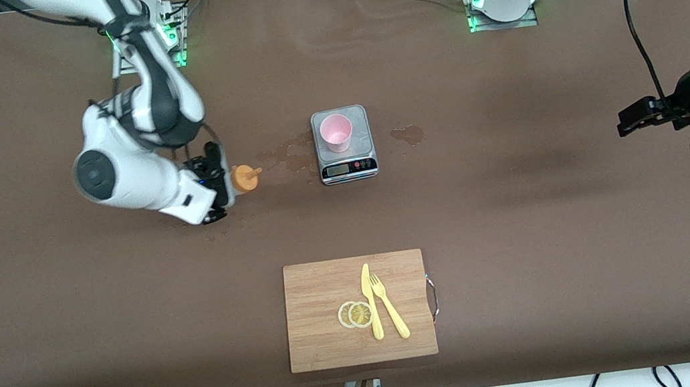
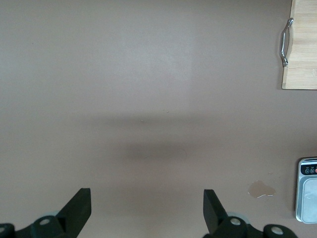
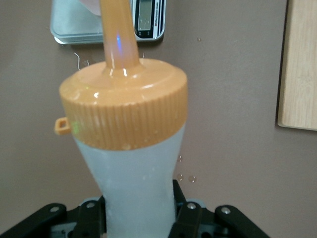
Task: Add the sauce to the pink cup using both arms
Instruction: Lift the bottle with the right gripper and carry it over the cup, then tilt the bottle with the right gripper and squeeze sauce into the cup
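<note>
— What sits nearest the front camera?

— A board [image 1: 328, 314] on the table [image 1: 525, 229], carrying two lemon slices [image 1: 355, 314], a knife [image 1: 371, 302] and a fork [image 1: 389, 306], all lying close together. Its metal handle [image 2: 285, 42] shows in my left wrist view.

— And your right end effector?

— My right end effector [image 1: 223, 182] is clamped on the sauce [image 1: 243, 178]. In the right wrist view my fingers [image 3: 185, 213] press the bottle's whitish body from both sides, and its orange cap [image 3: 124, 106] and nozzle point toward the scale [image 1: 343, 145]. The bottle is beside the scale, toward my right arm's end of the table.

— The cup?

— The cup [image 1: 336, 132] stands upright on the scale's steel platform, at mid-table, with wet stains [image 1: 408, 135] on the table on either side of the scale.

— Your left end effector?

— My left end effector [image 2: 147, 210] waits over bare table at my left arm's end, jaws spread wide and holding nothing.
</note>
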